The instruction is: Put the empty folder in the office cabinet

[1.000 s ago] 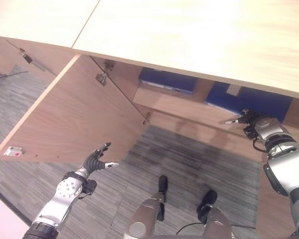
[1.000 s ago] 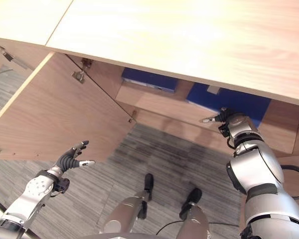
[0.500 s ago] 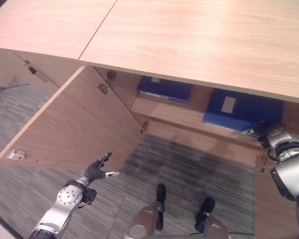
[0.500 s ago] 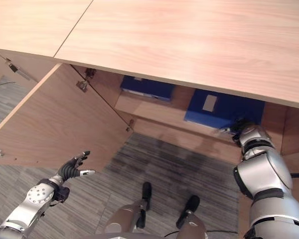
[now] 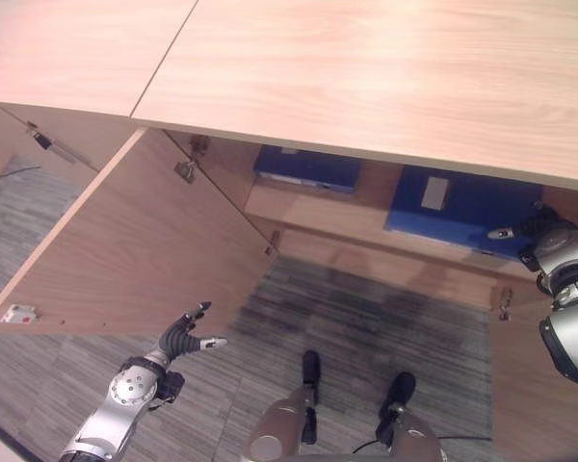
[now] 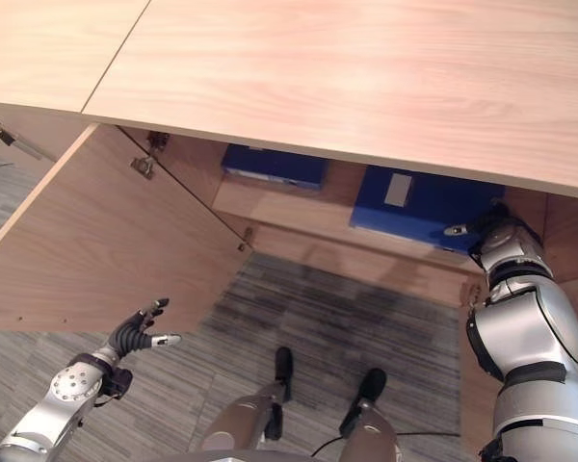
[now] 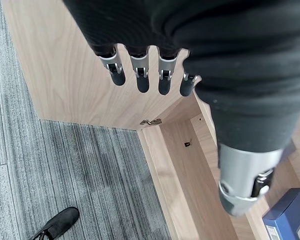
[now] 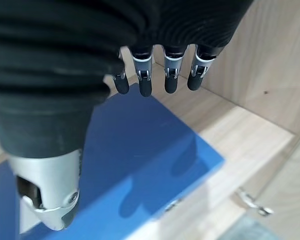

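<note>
A blue folder with a white label lies flat on the shelf inside the open office cabinet. My right hand hovers at the folder's right front corner, fingers straight and open just above the blue cover, holding nothing. My left hand hangs open low on the left, near the front edge of the open left door; its straight fingers point at the door panel.
A second blue folder lies further back on the left of the shelf. The left door swings wide over the grey carpet. The right door stands open beside my right arm.
My right hand has slid right along the folder's front edge to its right corner. The left hand has hardly moved. The view itself has shifted a little.
</note>
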